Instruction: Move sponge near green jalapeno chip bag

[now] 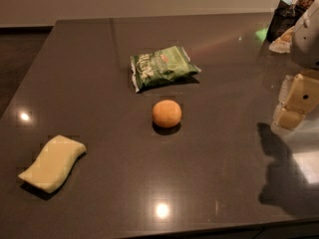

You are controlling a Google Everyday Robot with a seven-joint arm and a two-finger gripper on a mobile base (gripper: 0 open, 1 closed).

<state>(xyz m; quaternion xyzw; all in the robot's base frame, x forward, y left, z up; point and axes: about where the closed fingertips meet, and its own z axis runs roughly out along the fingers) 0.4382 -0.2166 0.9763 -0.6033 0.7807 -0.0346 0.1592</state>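
Observation:
The pale yellow sponge (52, 162) lies flat on the dark countertop (99, 73) at the front left. The green jalapeno chip bag (162, 66) lies at the centre back, far from the sponge. My gripper (295, 103) hangs above the counter at the right edge of the view, with the white arm above it. It is far from both the sponge and the bag, and nothing shows in it.
A round orange ball (167, 113) sits just in front of the chip bag. A dark bag (281, 16) and other items stand at the back right corner. The counter's front edge runs along the bottom, and its left edge slopes beside the sponge.

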